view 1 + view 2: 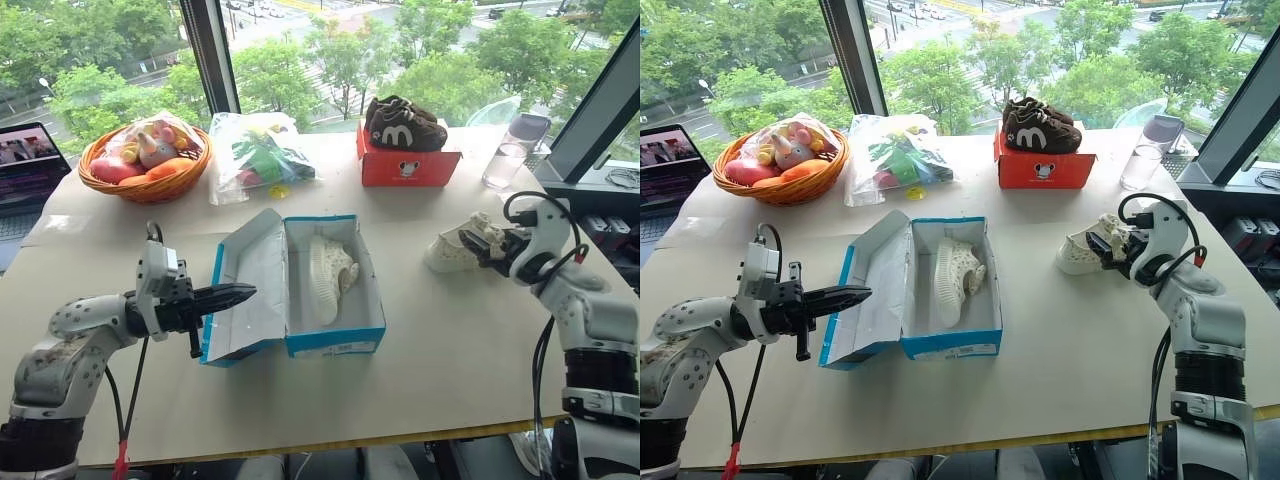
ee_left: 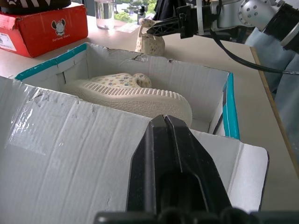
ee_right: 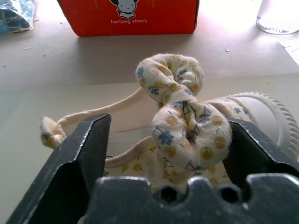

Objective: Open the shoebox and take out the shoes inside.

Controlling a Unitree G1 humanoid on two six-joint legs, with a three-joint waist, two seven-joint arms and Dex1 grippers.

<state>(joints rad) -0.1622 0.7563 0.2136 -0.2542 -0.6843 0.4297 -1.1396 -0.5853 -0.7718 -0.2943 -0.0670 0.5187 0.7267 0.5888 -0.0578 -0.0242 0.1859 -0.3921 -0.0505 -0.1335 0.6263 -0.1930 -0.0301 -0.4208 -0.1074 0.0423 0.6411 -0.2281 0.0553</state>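
- Currently the shoebox (image 1: 335,335) is sitting open mid-worktop (image 1: 440,370), lid (image 1: 245,285) folded out toward the robot's left, white inside showing.
- One cream shoe (image 1: 330,275) is lying on its side inside the box, sole facing the lid.
- The second cream shoe (image 1: 455,248) is sitting out on the worktop, well to the right of the box, just in front of the right gripper (image 1: 483,246).
- Right fingers (image 3: 84,149) are standing wide apart, straddling the shoe's floral fabric heel tab (image 3: 187,126) in the right wrist view; no clamp visible, pads are looking clear of the cloth on both sides.
- Left gripper (image 1: 245,293) is pointing level toward the right, tips lying over the opened lid's inner face. Left fingers (image 2: 175,158) are pressed together, gripping nothing.
- Whether the left tips are actually touching the lid – can't tell.
- Red-orange box (image 1: 408,165) is sitting at the back of the worktop with dark brown shoes (image 1: 403,124) stacked on top.
- Clear glass (image 1: 503,165) is standing just to the right of that box.
- Wicker basket (image 1: 145,180) with wrapped items is sitting at back left; plastic bag (image 1: 258,155) with green and red contents is lying beside it, between basket and red-orange box.
- Laptop (image 1: 28,165) is showing at the far-left edge, screen lit.
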